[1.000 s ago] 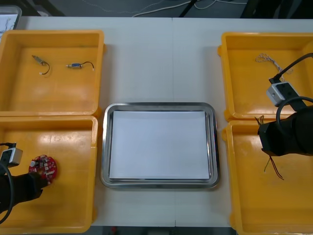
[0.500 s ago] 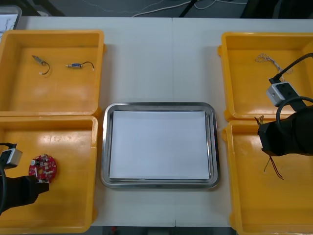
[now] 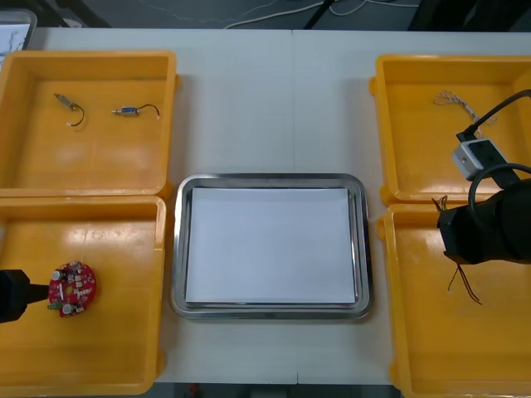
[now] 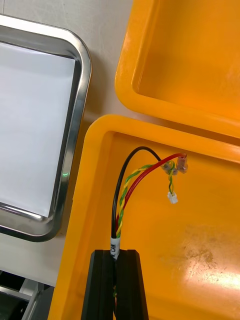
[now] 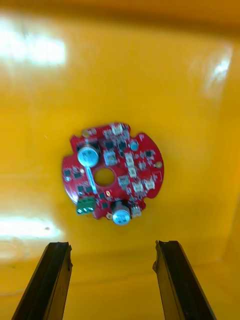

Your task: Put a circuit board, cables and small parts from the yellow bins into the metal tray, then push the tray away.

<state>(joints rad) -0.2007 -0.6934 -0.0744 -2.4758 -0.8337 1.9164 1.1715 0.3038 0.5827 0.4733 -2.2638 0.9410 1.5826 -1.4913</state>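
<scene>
Left gripper (image 3: 12, 296) had backed off over the last second. It was on top of the circuit board (image 3: 72, 288); now it sat at the left edge of the near-left yellow bin (image 3: 124, 348), clear of the board. Board had stayed where it was. Right arm hadn't moved.

Left wrist view: fingers wide apart, holding nothing. Board lay flat on the bin floor just ahead of the tips, roughly centred between them. Not picked yet.

Right gripper (image 4: 115, 254) was over the near-right yellow bin (image 3: 431, 356), fingers pinched partway along the red and yellow cable (image 4: 142, 172), with a black strand alongside. Free end with its connectors arced out over the bin floor; couldn't tell if it touched.

Metal tray (image 3: 270, 177) sat between the bins, white inside, nothing in it. Beyond it: small metal parts (image 3: 130, 109) in the far-left yellow bin (image 3: 91, 166), and a thin twisted cable (image 3: 455, 103) in the far-right yellow bin (image 3: 415, 166).

Risks, as judged:
- Board is thin and flat on a smooth floor. A re-approach coming in too high would likely skate it instead of gripping it. The tall components could also catch a finger and tip it.
- Cable is held partway along. The trailing loop could snag the bin wall or tray rim in transit, or slip out of the pinch.
</scene>
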